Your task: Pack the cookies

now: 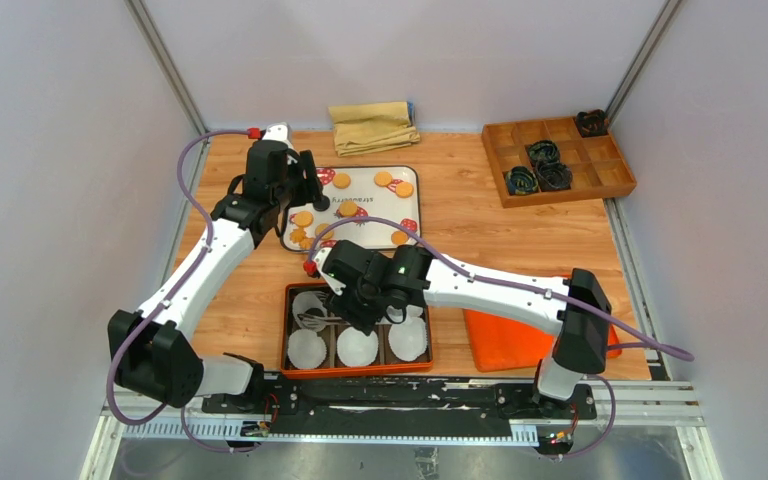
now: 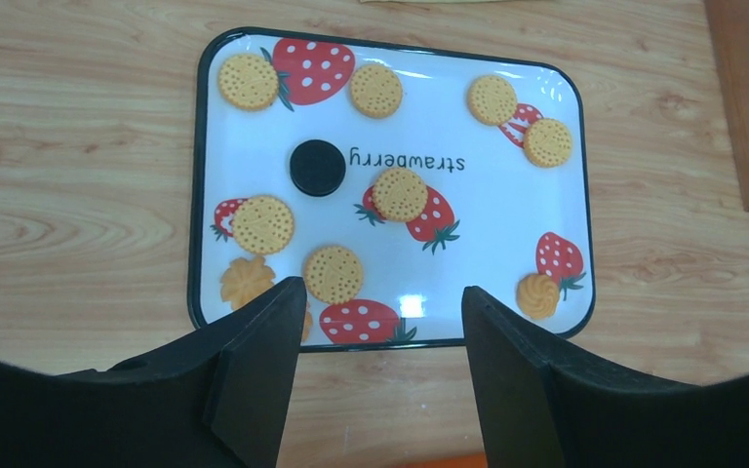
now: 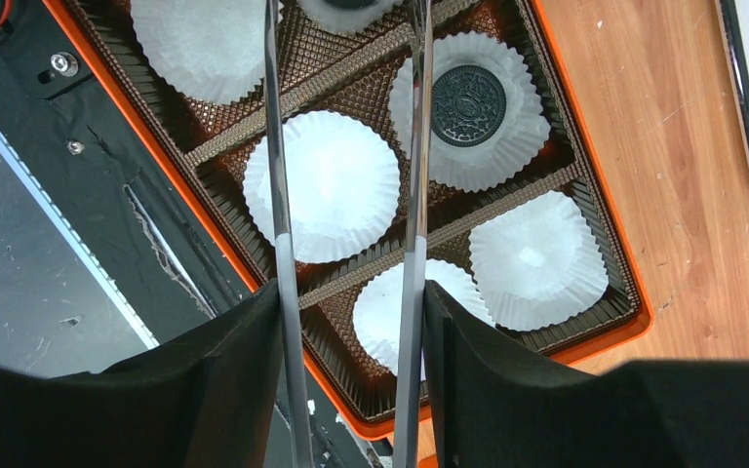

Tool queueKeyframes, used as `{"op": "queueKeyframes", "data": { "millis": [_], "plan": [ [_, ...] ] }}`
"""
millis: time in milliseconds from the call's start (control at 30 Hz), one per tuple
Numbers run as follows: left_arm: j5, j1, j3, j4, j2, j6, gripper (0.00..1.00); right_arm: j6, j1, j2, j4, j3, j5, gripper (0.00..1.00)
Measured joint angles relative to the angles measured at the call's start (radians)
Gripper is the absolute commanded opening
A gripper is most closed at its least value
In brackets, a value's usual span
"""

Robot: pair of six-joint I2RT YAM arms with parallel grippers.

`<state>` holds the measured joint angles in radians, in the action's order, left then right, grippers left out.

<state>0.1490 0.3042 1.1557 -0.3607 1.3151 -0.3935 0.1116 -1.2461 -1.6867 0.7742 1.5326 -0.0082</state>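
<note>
Orange-rimmed compartment box (image 1: 286, 330), on the near side of the strawberry tray (image 2: 507, 234): white paper liners (image 3: 322, 185) in its cells, two black cookies (image 3: 468, 105) lying in liners. Right gripper (image 3: 351, 292), likewise on the tray's near side, over the liners, fingers clamped on metal tongs (image 3: 275, 175); tong blades spread, nothing between them. Left gripper (image 2: 382, 289) held above the tray, jaws wide apart, empty. On the tray: golden cookies (image 2: 399, 193) scattered, a third black cookie (image 2: 316, 168) beside the lettering. Beyond the tray: folded tan cloth (image 1: 373, 126). To the far right of the tray: wooden divided box (image 1: 600, 178) holding dark coiled items (image 1: 545, 165)
</note>
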Motion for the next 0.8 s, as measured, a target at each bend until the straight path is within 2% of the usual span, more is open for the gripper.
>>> {"op": "queueKeyframes", "data": {
  "millis": [200, 233, 333, 533, 600, 800],
  "plan": [
    [-0.018, 0.0, 0.0, 0.001, -0.01, 0.003, 0.69, 0.0, 0.0, -0.019, 0.0, 0.008, 0.009, 0.55],
    [-0.021, 0.0, 0.0, 0.001, -0.013, 0.005, 0.69, 0.0, 0.0, -0.021, 0.0, 0.011, 0.013, 0.52],
    [-0.027, 0.0, 0.0, 0.002, -0.018, 0.006, 0.65, 0.001, 0.0, -0.021, 0.001, 0.019, 0.029, 0.35],
    [-0.017, 0.0, 0.0, -0.003, -0.052, 0.015, 0.61, -0.003, 0.0, 0.003, 0.002, 0.027, 0.093, 0.33],
    [-0.01, 0.0, 0.0, -0.006, -0.08, 0.016, 0.54, -0.003, 0.0, 0.027, 0.005, 0.027, 0.119, 0.32],
    [0.008, 0.022, 0.057, -0.074, -0.117, 0.029, 0.2, 0.002, 0.0, 0.145, 0.012, 0.004, 0.243, 0.29]
  ]
}}
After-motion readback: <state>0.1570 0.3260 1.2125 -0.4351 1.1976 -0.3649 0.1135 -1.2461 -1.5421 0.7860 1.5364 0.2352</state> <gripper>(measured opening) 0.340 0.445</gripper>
